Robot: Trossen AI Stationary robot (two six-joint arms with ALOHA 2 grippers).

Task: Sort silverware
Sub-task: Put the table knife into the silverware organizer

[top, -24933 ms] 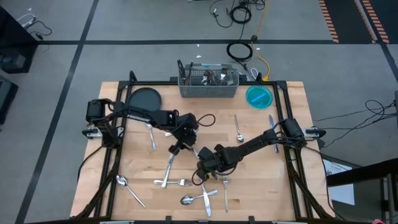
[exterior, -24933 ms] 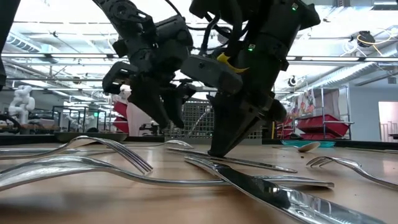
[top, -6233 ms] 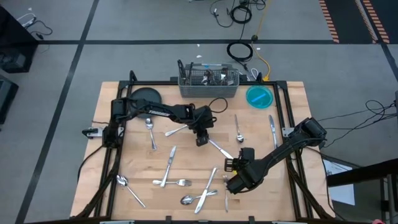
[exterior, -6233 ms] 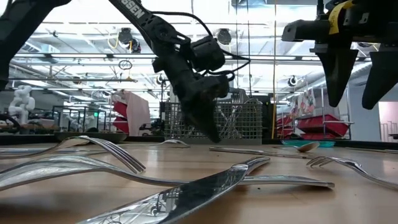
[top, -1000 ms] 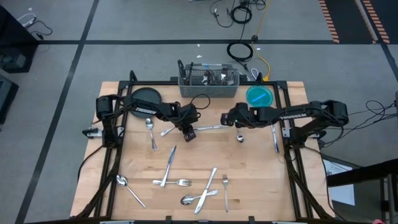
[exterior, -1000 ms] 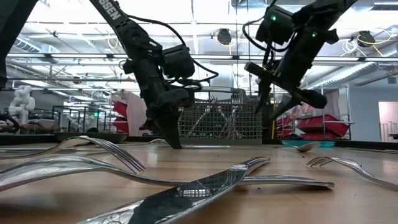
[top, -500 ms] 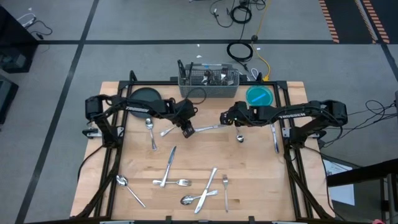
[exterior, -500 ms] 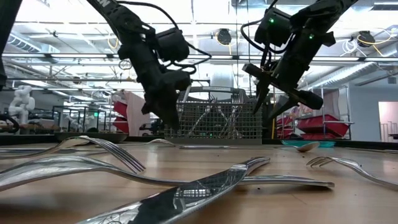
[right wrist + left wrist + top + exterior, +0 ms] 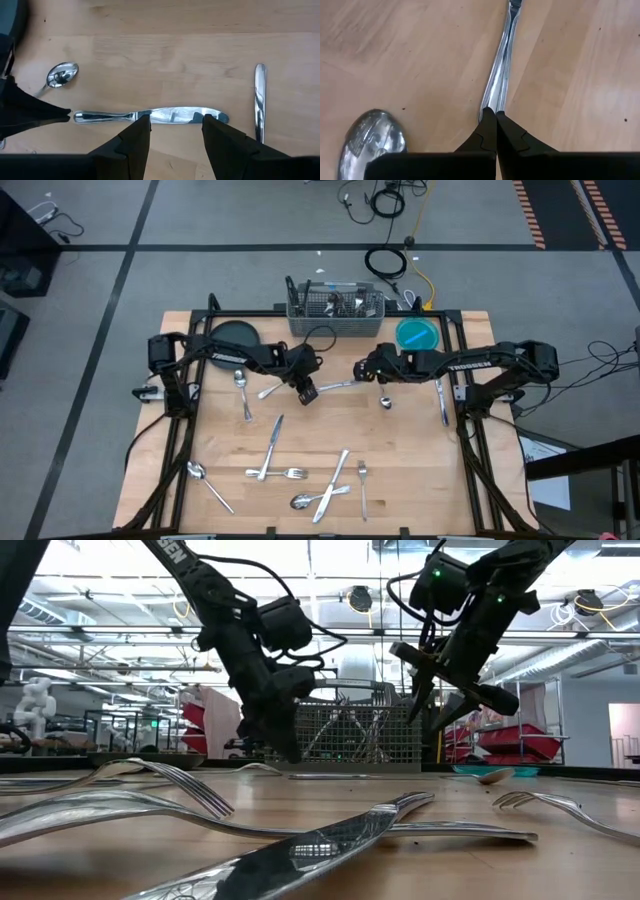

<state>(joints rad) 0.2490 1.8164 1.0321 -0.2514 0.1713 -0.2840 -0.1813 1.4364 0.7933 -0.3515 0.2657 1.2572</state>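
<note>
A table knife (image 9: 150,116) lies flat on the wooden surface (image 9: 400,470), directly beneath the right gripper (image 9: 175,131), whose fingers stand apart over its blade. The left gripper (image 9: 495,131), fingers pressed together, touches the handle end. Bare wood surrounds it; the right wrist view shows a second knife (image 9: 259,100) beside it.

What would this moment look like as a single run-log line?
left gripper: shut, at knife handle | right gripper: open above knife blade | caddy: behind

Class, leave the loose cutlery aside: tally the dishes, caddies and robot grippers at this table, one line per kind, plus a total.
Dishes: 2 (dark plate, blue dish)
Wire-mesh caddy: 1
Grippers: 2 (left gripper, right gripper, at either end of one knife)
Total: 5
</note>
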